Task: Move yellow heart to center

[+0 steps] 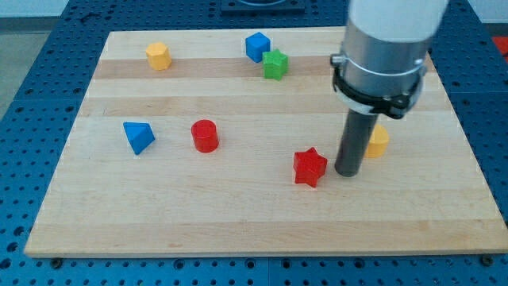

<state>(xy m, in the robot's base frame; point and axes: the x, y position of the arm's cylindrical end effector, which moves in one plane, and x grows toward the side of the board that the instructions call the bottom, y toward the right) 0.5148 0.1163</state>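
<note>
Here, my tip point(347, 171) rests on the wooden table point(238, 214), right of centre; it is a plain rod with no gripper, so it has hold of nothing. The yellow heart point(378, 141) sits just behind the rod toward the view's right, partly hidden by it; whether they touch I cannot tell. The red star point(309, 167) lies just left of my tip, a small gap between them. Further left stand the red cylinder point(205, 136) and the blue triangular block point(139, 136); near the view's top sit the yellow hexagonal block point(159, 56), the blue cube point(257, 46) and, touching it, the green star-like block point(275, 64).
</note>
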